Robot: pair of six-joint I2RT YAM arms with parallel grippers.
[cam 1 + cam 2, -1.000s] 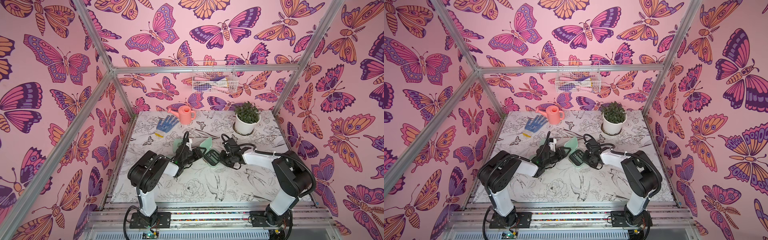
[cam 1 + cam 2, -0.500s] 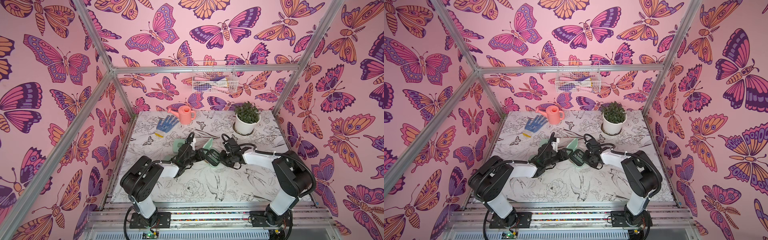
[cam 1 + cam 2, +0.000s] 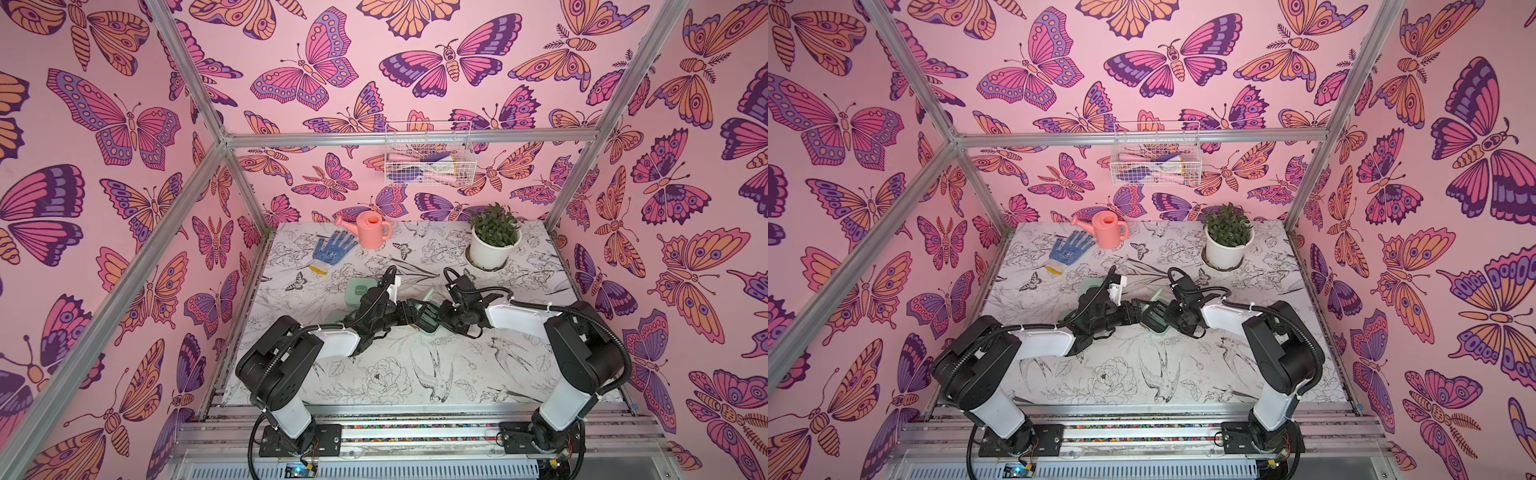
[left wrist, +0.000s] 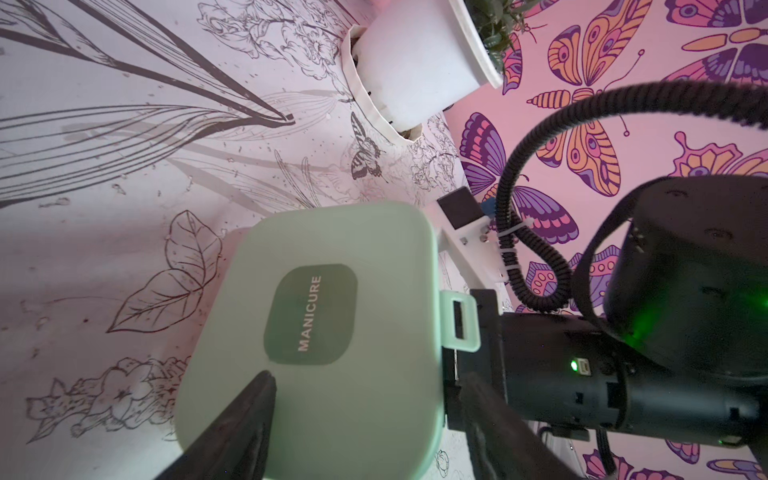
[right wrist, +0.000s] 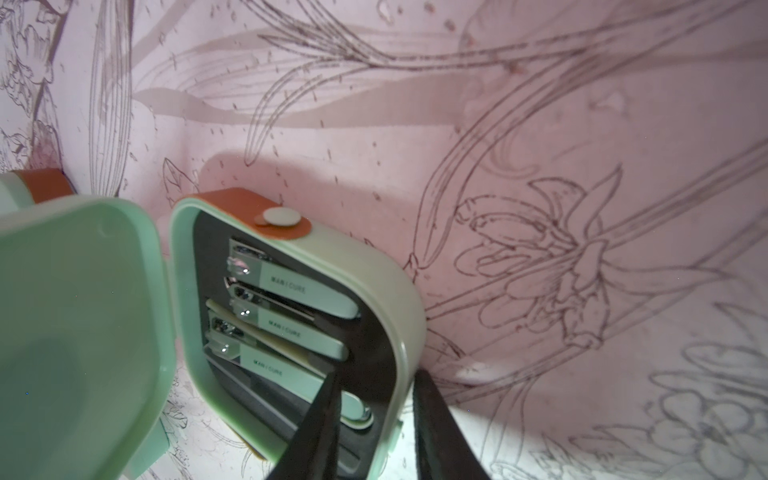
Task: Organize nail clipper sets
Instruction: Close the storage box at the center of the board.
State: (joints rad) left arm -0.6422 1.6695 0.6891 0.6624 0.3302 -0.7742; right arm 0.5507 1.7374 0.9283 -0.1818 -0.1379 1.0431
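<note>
An open mint-green nail clipper case [image 3: 428, 323] stands tilted at mid-table between both arms in both top views [image 3: 1157, 323]. Its black tray holds three slim clippers [image 5: 291, 286] side by side. My right gripper [image 5: 376, 374] is shut on the tray half's rim [image 5: 401, 353], one finger inside and one outside. My left gripper [image 4: 368, 376] is open around the lid [image 4: 353, 249] marked MANICURE: one finger [image 4: 249, 415] lies against the lid's outer face, the other stands past its latch edge. A closed case [image 3: 358, 290] lies behind the left arm.
A blue dotted glove [image 3: 332, 249] and a pink watering can [image 3: 372, 229] sit at the back left. A potted plant [image 3: 494, 241] stands at the back right, close to the case in the left wrist view [image 4: 415, 66]. A wire basket [image 3: 428, 160] hangs on the back wall.
My left arm has reached right to the open case's lid and its jaws have widened. The lid has swung up from lying back. The right arm has barely moved.
</note>
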